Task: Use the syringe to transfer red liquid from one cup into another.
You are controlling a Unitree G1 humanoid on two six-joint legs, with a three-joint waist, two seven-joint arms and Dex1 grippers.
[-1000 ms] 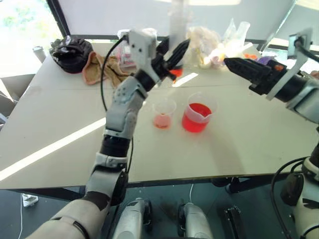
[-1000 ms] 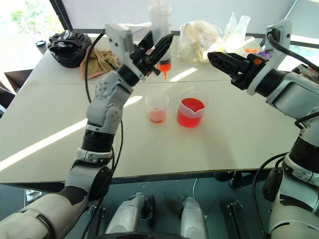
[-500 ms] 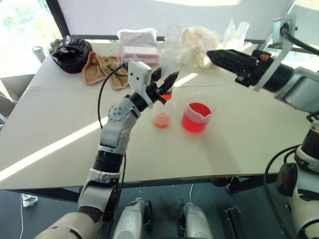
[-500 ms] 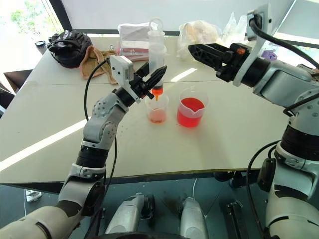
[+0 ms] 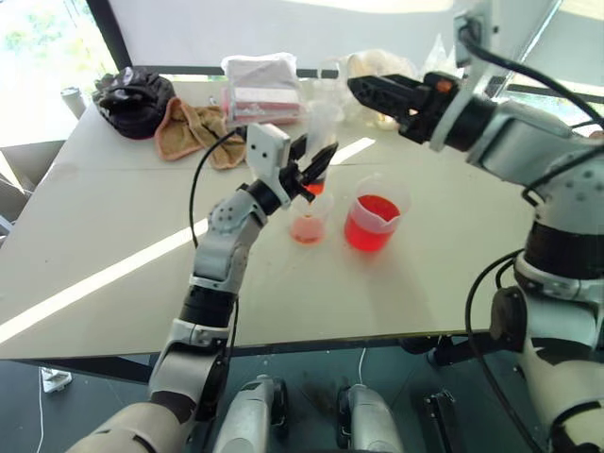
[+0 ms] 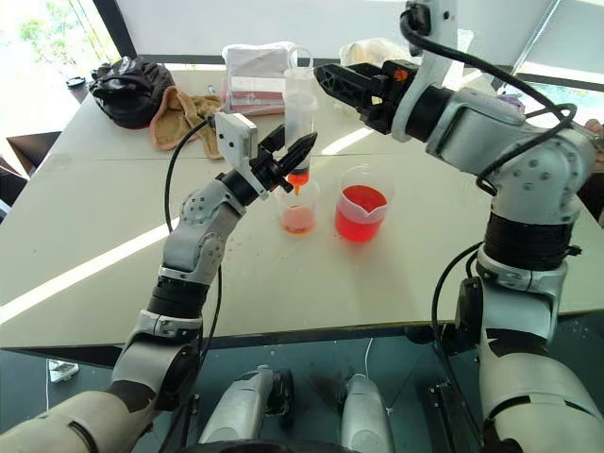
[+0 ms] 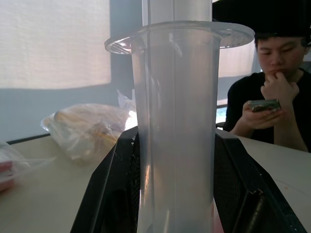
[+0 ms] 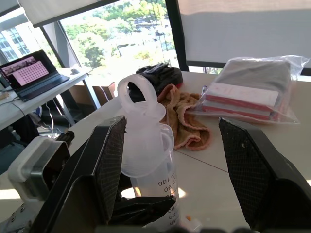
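The left gripper (image 6: 291, 160) is clamping the syringe (image 6: 300, 113) upright by its lower barrel, its orange tip hanging just above the smaller cup (image 6: 298, 208) holding pale red liquid (image 6: 298, 222). The fingers are covering the barrel's lower part, so how much liquid is sitting inside is hard to make out. The right gripper (image 6: 330, 80) is hovering beside the plunger's ring top (image 8: 138, 94), jaws standing wide apart and holding nothing; in the right wrist view the ring is sitting between the two fingers without touching either. The spouted beaker (image 6: 360, 203) of vivid red is standing just beside the smaller cup on the table (image 6: 113, 226).
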